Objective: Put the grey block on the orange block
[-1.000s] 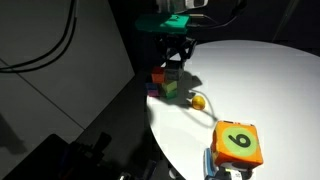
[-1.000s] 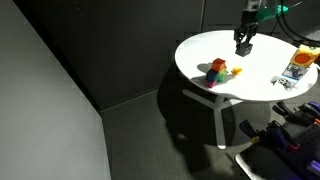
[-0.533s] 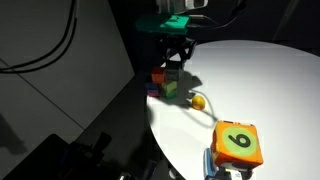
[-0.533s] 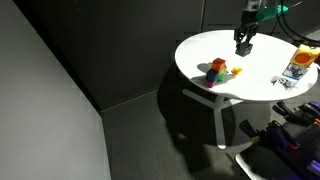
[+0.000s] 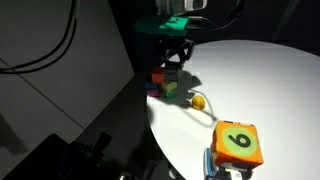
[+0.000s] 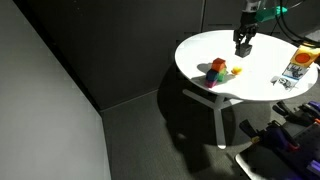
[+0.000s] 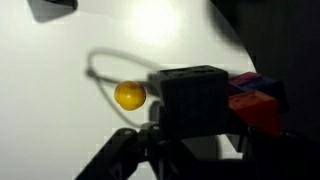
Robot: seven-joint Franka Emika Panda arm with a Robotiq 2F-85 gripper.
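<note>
My gripper [image 5: 177,60] is shut on the grey block [image 7: 190,95], a dark matte cube that it holds above the white round table [image 5: 260,90]. The orange block [image 5: 158,75] sits near the table's edge, in a small cluster with a purple block [image 7: 256,82] and a green cube [image 5: 170,90]. In the wrist view the orange block [image 7: 256,108] lies just to the right of the held grey block. In an exterior view the gripper [image 6: 243,43] hangs a little away from the cluster [image 6: 216,72].
A yellow ball [image 5: 198,101] lies on the table near the cluster and also shows in the wrist view [image 7: 130,95]. A large orange die with a green "6" face [image 5: 238,143] stands near the table's edge. The cluster is close to the rim, with dark floor beyond.
</note>
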